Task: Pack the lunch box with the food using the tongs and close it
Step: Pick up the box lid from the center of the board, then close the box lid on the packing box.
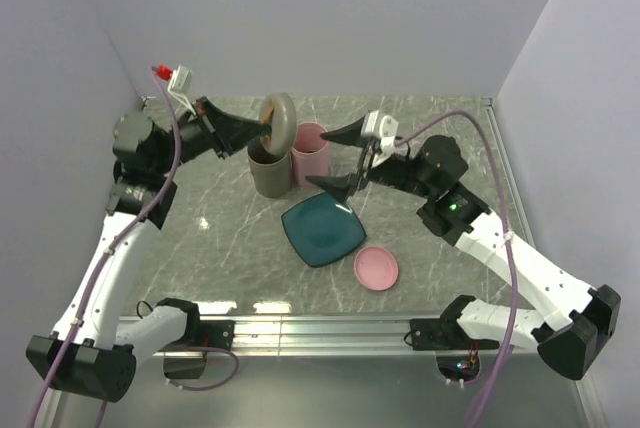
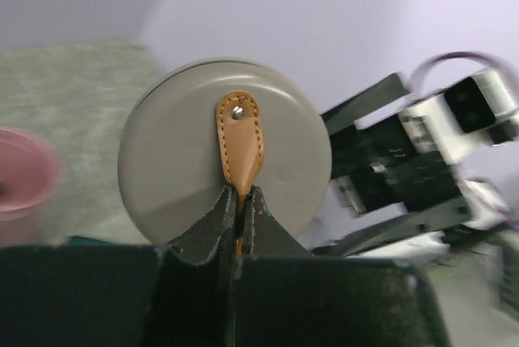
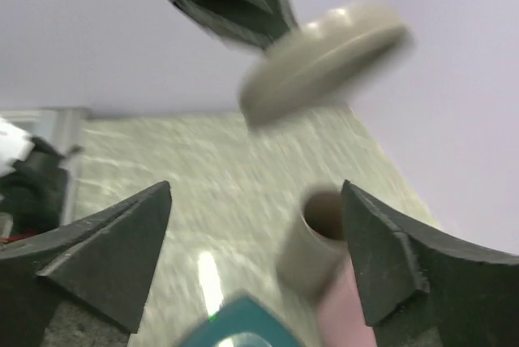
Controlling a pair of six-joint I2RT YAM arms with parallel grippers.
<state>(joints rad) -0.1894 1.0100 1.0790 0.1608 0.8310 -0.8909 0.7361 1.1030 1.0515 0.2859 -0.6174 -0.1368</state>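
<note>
My left gripper is shut on the tan leather tab of a round grey lid. It holds the lid on edge above the open grey lunch box tub. A pink tub stands touching the grey one on its right. My right gripper hangs open beside the pink tub with nothing between its fingers. The food and the tongs are out of view.
An empty teal square plate lies in front of the tubs. A pink round lid lies flat to the plate's right, near the front. Walls close off the back and both sides.
</note>
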